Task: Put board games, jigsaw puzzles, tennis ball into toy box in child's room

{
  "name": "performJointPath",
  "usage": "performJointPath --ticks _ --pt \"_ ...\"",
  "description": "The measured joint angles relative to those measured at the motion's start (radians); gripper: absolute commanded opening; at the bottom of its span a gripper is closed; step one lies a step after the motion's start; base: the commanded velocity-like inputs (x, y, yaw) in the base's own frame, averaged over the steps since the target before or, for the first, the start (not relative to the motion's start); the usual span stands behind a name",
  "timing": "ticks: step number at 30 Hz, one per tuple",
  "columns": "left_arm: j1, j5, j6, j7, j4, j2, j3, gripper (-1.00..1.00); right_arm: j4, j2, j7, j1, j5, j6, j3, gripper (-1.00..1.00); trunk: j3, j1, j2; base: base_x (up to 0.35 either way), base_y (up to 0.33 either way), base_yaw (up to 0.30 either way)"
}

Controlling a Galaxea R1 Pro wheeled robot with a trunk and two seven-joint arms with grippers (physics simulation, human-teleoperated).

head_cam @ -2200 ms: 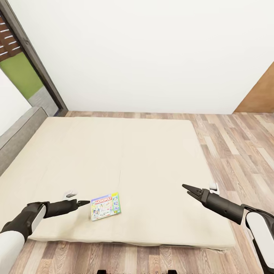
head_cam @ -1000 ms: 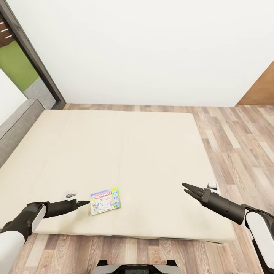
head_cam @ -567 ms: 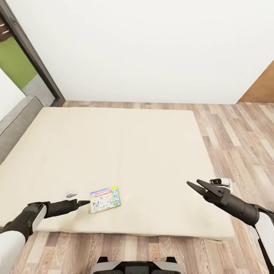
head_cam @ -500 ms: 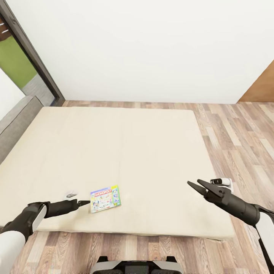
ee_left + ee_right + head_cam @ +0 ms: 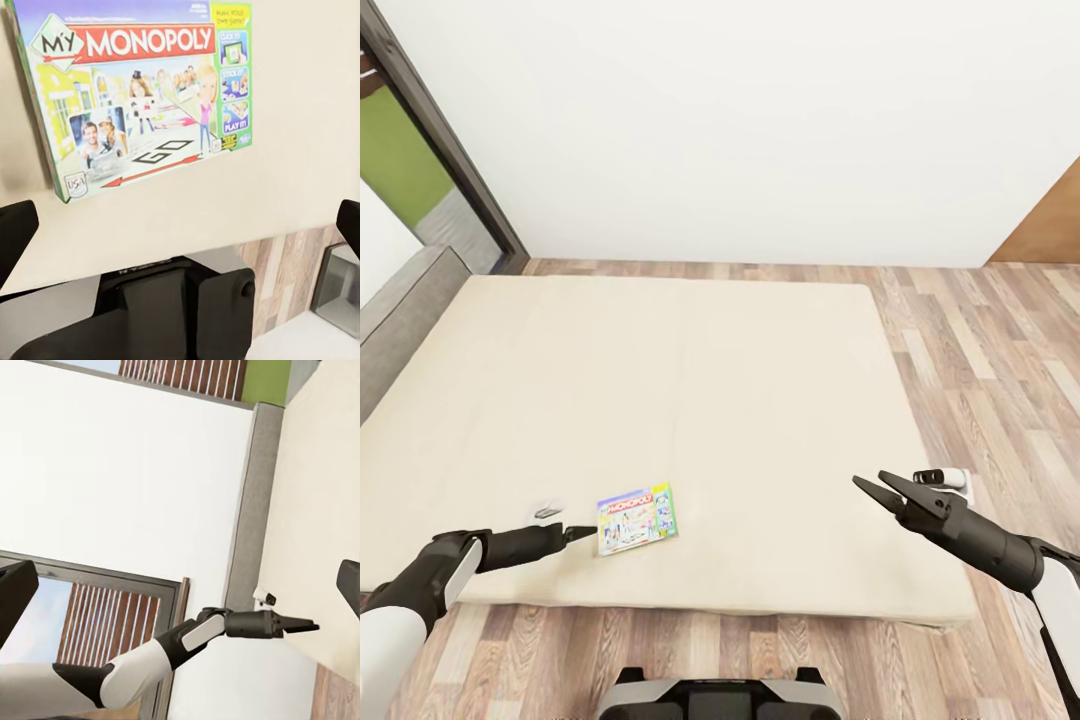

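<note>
One board game (image 5: 637,518), a flat white-green box with a red "Monopoly" band, lies near the front edge of the bed (image 5: 710,400). In the left wrist view the same board game (image 5: 142,97) lies flat on the beige mattress. My left gripper (image 5: 582,532) hovers just left of the box, almost at its edge; that gripper (image 5: 182,225) is open with nothing between its fingers. My right gripper (image 5: 867,479) is open and empty above the bed's front right part, far from the game. The right gripper (image 5: 182,589) looks across the mattress at my left arm (image 5: 225,628).
The grey headboard (image 5: 400,310) runs along the bed's left side. A dark-framed glass door (image 5: 450,150) stands at the back left and a brown panel (image 5: 1050,230) at the right. Wood floor (image 5: 990,360) surrounds the bed. My base (image 5: 720,695) sits at the bed's front edge.
The whole view has shifted, so the bed sits higher and my base now shows. My right gripper moved a little right. The game and left gripper kept their relation.
</note>
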Motion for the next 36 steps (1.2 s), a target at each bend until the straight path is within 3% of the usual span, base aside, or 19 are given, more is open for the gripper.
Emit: performJointPath --ticks 8,12,16,21,29,36 --pt "-0.001 0.002 0.014 0.007 -0.066 -0.004 0.002 1.00 0.001 0.008 -0.010 0.000 0.007 0.000 0.008 1.00 -0.012 0.000 0.000 0.000 0.000 0.000" --pt "-0.026 0.001 0.034 0.030 -0.079 -0.021 0.002 1.00 0.001 0.014 -0.081 0.000 0.030 0.000 0.036 1.00 -0.018 0.000 0.000 0.000 0.000 0.000" --pt "-0.073 0.002 0.059 0.118 -0.082 -0.053 0.000 1.00 0.002 0.016 -0.138 0.000 0.040 0.000 0.062 1.00 -0.025 0.000 0.000 0.000 0.000 0.000" --pt "-0.087 0.003 0.068 0.179 -0.082 -0.062 0.000 1.00 0.001 0.015 -0.150 0.000 0.043 0.000 0.064 1.00 -0.033 0.000 0.000 0.000 0.000 0.000" --pt "-0.091 0.003 0.102 0.194 -0.083 -0.062 -0.001 1.00 0.001 0.015 -0.153 0.000 0.044 0.000 0.062 1.00 -0.046 0.000 0.000 0.000 0.000 0.000" --pt "-0.128 0.002 0.139 0.185 -0.083 -0.046 0.000 1.00 0.001 0.017 -0.155 0.000 0.044 0.000 0.067 1.00 -0.058 0.000 0.000 0.000 0.000 0.000"
